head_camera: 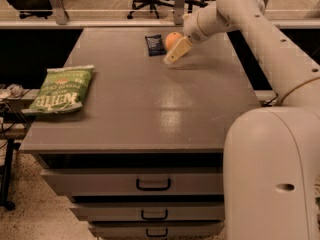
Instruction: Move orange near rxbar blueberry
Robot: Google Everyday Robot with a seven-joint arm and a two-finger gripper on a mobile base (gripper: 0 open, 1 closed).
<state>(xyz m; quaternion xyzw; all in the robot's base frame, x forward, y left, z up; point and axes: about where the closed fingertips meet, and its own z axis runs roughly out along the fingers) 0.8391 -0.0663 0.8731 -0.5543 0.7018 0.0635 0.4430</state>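
You are viewing the gripper point(176, 52) hanging low over the far right part of the table point(150, 109), angled down and to the left, sitting just in front of the orange point(173, 37). You cannot tell how wide the claw is standing or whether it is holding the orange. The orange is lying near the table's far edge, just right of the rxbar point(155, 44), whose dark blue wrapper is showing pale print too faint to read, while the green chip bag point(59, 89) is lying well apart at the left edge, its large pale lettering appearing to read "Kettle".
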